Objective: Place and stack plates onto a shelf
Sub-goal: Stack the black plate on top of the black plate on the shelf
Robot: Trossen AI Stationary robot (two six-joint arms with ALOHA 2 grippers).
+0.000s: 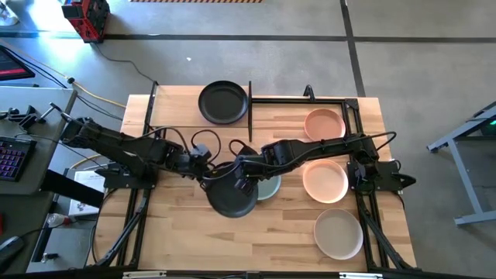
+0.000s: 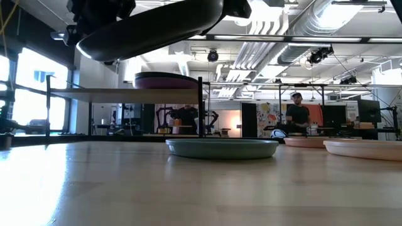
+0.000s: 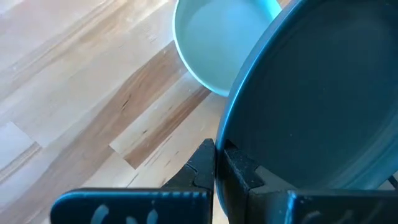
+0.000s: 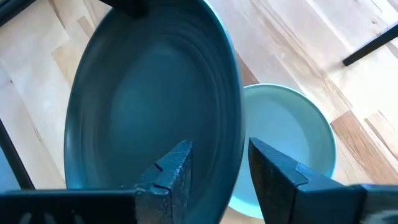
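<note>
Left arm: reaches from the left toward desk centre; left tool (image 1: 208, 175) clamped on the left rim of a dark grey plate (image 1: 232, 195), holding it tilted above the desk (image 1: 178, 232).
Right arm: reaches from the right to the same plate; right tool (image 4: 217, 163) has fingers apart, straddling the plate's rim.
Dark grey plate: round, shallow, matte, raised rim; partly over a sage green plate (image 1: 269, 188) lying flat on the desk.
Shelf (image 2: 119, 94): light-wood panel on black posts, far left; one black plate (image 1: 223, 102) on it.
Plates visible, high view: six. Dark grey, one; sage green, one; black, one; peach, two (image 1: 324, 124) (image 1: 325, 180) at right; beige, one (image 1: 338, 233) near right.
</note>
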